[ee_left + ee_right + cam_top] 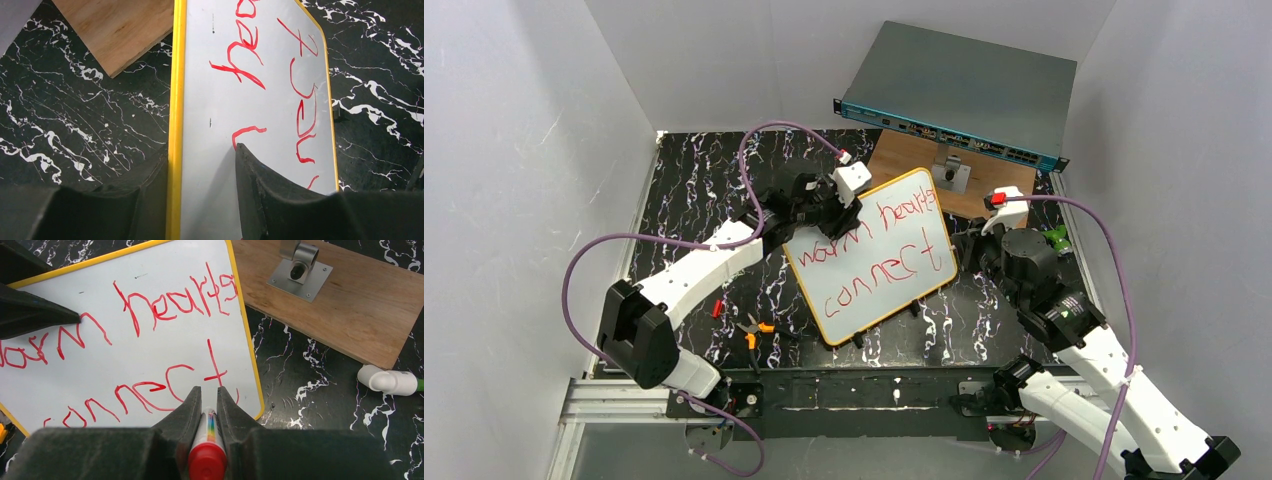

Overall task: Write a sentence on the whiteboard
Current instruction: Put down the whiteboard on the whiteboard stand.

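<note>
Black marbled table (694,190): whiteboard (879,265), left gripper (200,150) part-open astride its rim (176,100), right gripper (207,390) tight around marker (207,460).

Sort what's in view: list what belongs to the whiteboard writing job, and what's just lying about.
Job in hand:
whiteboard
red sentence
marker, clamped in the right end effector
left end effector, straddling the whiteboard's rim

Lying about:
orange-handled pliers
grey rack box
wooden plank with metal bracket
white pipe fitting
</note>
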### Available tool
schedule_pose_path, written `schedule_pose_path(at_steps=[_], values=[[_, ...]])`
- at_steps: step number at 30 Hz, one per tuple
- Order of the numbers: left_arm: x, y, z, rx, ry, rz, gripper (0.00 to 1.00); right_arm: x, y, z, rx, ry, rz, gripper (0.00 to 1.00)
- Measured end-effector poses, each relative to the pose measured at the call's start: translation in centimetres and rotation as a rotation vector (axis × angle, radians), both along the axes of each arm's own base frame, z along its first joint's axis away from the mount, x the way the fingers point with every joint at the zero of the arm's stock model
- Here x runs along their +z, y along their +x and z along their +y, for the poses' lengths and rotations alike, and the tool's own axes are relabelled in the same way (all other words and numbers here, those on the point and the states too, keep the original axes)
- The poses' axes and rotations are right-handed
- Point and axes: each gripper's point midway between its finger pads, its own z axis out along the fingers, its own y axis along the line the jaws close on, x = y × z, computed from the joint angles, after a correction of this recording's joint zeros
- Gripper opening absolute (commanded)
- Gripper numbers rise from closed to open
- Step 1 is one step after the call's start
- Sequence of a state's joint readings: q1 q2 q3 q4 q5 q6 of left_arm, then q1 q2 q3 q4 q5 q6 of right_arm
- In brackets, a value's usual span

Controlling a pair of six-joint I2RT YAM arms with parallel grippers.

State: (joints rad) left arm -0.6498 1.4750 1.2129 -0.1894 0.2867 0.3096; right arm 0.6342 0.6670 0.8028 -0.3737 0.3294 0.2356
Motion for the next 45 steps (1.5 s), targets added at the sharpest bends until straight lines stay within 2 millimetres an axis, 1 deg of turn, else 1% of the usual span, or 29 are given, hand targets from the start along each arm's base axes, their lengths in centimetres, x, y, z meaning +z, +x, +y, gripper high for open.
schedule_pose_path(at_steps=[7, 8, 9, 10, 13, 15, 17, 25, 30, 39, 41, 45], values=[[-0.2, 0.2, 0.1, 0.021, -0.004, 0.004, 0.41, -0.5, 0.0, 0.2, 0.011, -0.013, 0.019, 0.01], [-0.2, 0.2, 0.1, 0.021, -0.004, 0.004, 0.49, -0.6, 0.0, 0.2, 0.012, -0.014, 0.021, 0.01], [-0.3, 0.3, 0.2, 0.022, 0.002, 0.003, 0.52, -0.7, 0.0, 0.3, 0.015, -0.016, 0.025, 0.01], [-0.6, 0.3, 0.4, 0.02, 0.016, -0.003, 0.53, -0.7, -0.1, 0.3, 0.016, -0.015, 0.025, 0.01], [-2.4, 0.5, 1.8, 0.049, 0.078, 0.012, 0.58, -0.7, -0.1, 0.3, 0.017, -0.015, 0.025, 0.01], [-3.1, 0.5, 2.6, 0.065, 0.097, 0.032, 0.6, -0.6, -0.1, 0.3, 0.018, -0.013, 0.024, 0.01], [-3.4, 0.4, 2.8, 0.066, 0.107, 0.035, 0.61, -0.6, -0.1, 0.3, 0.019, -0.012, 0.023, 0.01], [-3.8, 0.2, 3.4, 0.072, 0.136, 0.04, 0.64, -0.4, -0.2, 0.2, 0.019, -0.008, 0.016, 0.01], [-3.9, 0.1, 3.8, 0.076, 0.158, 0.047, 0.69, -0.3, -0.2, 0.2, 0.019, -0.006, 0.015, 0.01], [-4.2, -0.2, 4.7, 0.09, 0.216, 0.062, 0.74, -0.1, -0.4, 0.1, 0.02, -0.001, 0.007, 0.01], [-4.3, -0.3, 4.8, 0.09, 0.226, 0.065, 0.83, -0.1, -0.4, 0.1, 0.02, 0.0, 0.006, 0.01], [-4.9, -0.5, 5.3, 0.085, 0.27, 0.075, 0.85, -0.1, -0.5, 0.1, 0.02, 0.003, 0.003, 0.01]])
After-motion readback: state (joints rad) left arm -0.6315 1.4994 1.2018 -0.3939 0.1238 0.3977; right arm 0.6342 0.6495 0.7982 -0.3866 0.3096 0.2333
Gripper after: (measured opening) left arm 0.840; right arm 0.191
